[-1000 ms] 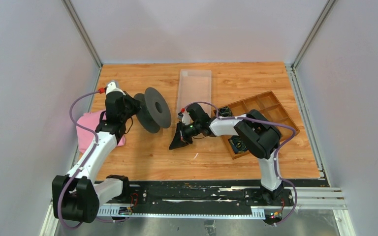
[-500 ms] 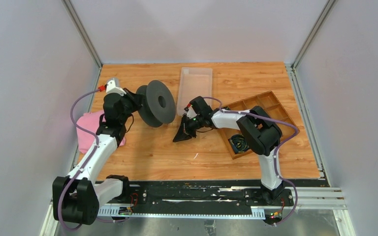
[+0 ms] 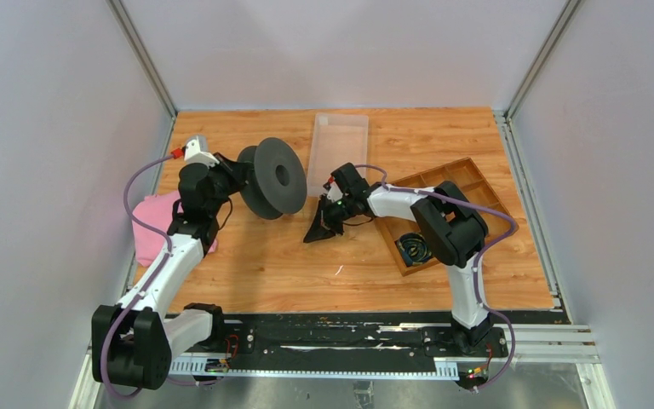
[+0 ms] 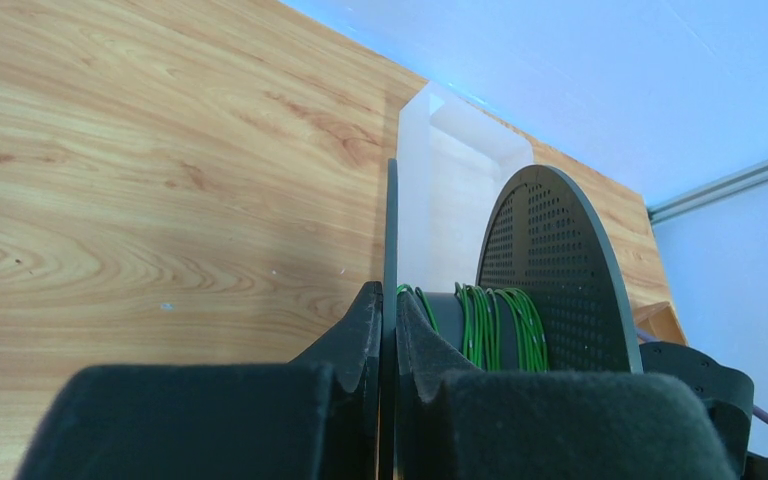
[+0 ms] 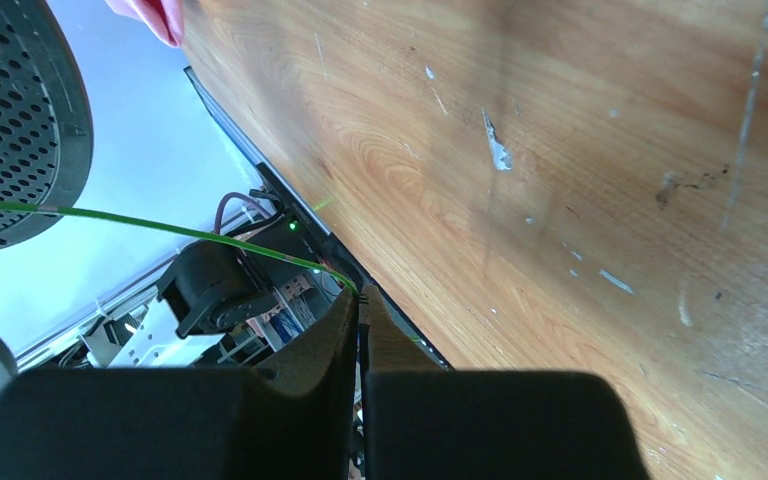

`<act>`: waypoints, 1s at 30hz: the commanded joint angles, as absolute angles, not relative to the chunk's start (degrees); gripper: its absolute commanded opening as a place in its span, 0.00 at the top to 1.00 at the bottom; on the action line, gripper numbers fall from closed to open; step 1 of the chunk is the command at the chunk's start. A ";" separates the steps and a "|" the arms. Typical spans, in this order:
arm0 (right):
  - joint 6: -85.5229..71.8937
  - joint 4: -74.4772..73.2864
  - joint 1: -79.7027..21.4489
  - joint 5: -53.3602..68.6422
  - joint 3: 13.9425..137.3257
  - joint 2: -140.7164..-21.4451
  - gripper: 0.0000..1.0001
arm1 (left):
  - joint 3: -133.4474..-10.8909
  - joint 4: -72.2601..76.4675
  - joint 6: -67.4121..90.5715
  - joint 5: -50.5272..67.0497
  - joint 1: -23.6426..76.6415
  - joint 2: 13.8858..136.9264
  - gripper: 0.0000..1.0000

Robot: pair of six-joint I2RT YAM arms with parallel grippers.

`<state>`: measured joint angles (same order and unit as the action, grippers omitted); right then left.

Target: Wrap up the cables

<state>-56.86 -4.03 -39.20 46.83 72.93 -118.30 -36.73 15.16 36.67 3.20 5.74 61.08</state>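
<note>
A dark grey perforated spool (image 3: pixel 274 179) hangs above the table's left half, and my left gripper (image 3: pixel 237 175) is shut on its near flange. In the left wrist view the thin flange edge is pinched between the gripper (image 4: pixel 389 295) pads, and green cable (image 4: pixel 500 325) is wound around the hub beside the far flange (image 4: pixel 560 270). My right gripper (image 3: pixel 316 230) sits low over the table's middle, to the right of the spool. In the right wrist view that gripper (image 5: pixel 360 296) is shut on a single green cable strand (image 5: pixel 160 225), which runs taut to the spool (image 5: pixel 10 120).
A clear plastic bin (image 3: pixel 338 149) lies at the back centre. A wooden compartment tray (image 3: pixel 468 200) holding dark coiled bundles (image 3: pixel 413 247) sits to the right, under the right arm. A pink cloth (image 3: pixel 155 217) lies at the left edge beneath the left arm.
The left gripper has turned the spool so its face shows more and shifted it slightly back and right. The right gripper has moved a little right and back, still holding the strand.
</note>
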 commanded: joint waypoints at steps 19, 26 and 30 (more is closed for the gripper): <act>-51.46 -9.89 -42.09 49.68 84.12 -116.59 0.99 | -43.60 13.86 29.23 -13.47 9.57 62.15 1.00; -47.56 -15.20 -44.15 49.53 90.53 -117.09 0.99 | -46.12 10.84 26.48 -20.35 11.59 63.40 1.00; -47.09 -16.80 -44.99 49.85 95.20 -117.89 0.99 | -46.57 10.72 25.65 -21.33 12.96 63.84 1.00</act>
